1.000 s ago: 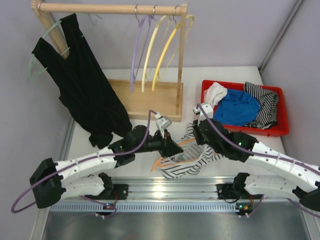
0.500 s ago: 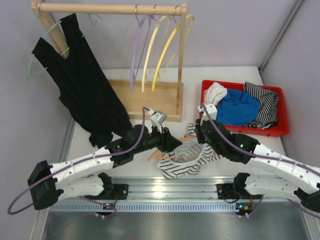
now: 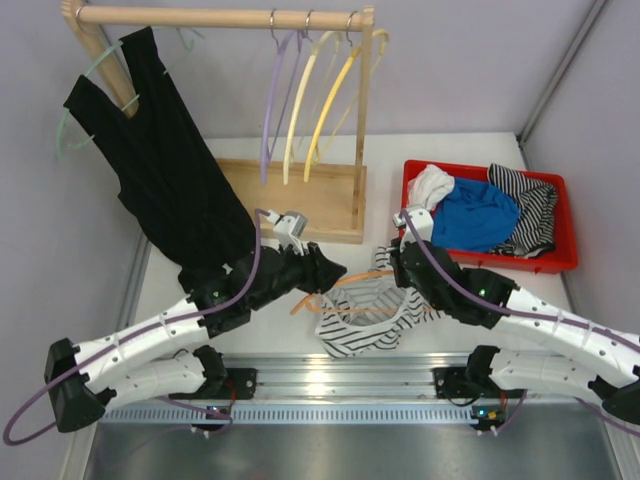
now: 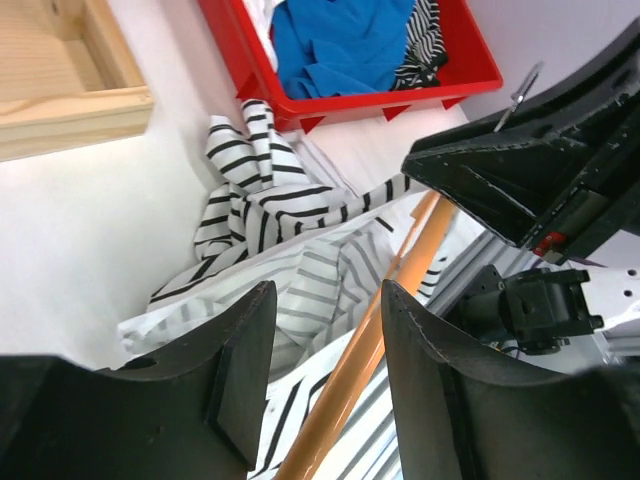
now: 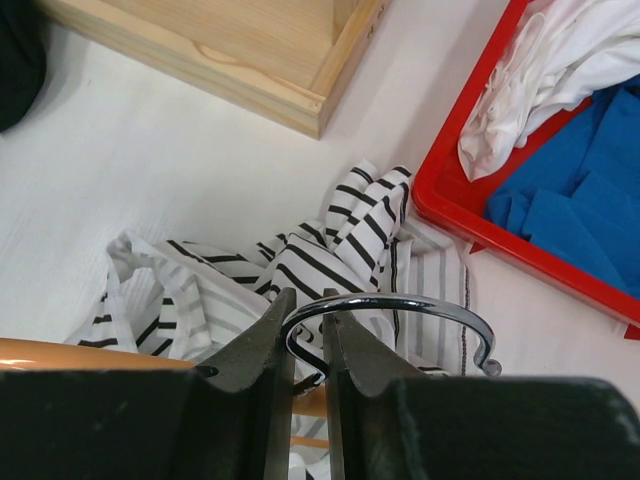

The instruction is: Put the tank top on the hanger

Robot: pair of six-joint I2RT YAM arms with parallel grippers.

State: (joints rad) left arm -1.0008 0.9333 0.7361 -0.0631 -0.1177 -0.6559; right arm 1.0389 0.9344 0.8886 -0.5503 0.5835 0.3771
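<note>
The tank top (image 3: 365,315), white with thin black stripes, lies crumpled on the table between the two arms and partly over the hanger (image 3: 345,284). An orange arm of the hanger sticks out to the left. My left gripper (image 3: 325,272) stands open over it. In the left wrist view the hanger's orange bar (image 4: 370,340) runs through the gap between the fingers (image 4: 245,370), touching neither, with the tank top (image 4: 290,250) beyond. My right gripper (image 5: 307,300) is shut on the hanger's metal hook (image 5: 400,303), above the tank top (image 5: 300,260); from above my right gripper (image 3: 398,268) shows at the garment's upper right.
A red bin (image 3: 560,262) at the right holds blue, white and bold-striped garments. The wooden rack's base (image 3: 290,195) stands behind the arms. A black top (image 3: 160,170) hangs at its left, purple and yellow hangers (image 3: 300,100) at its right. A metal rail (image 3: 340,375) runs along the near edge.
My left gripper has opened and drawn back to the left, away from the fabric. The right gripper has kept its hold on the hook and barely moved.
</note>
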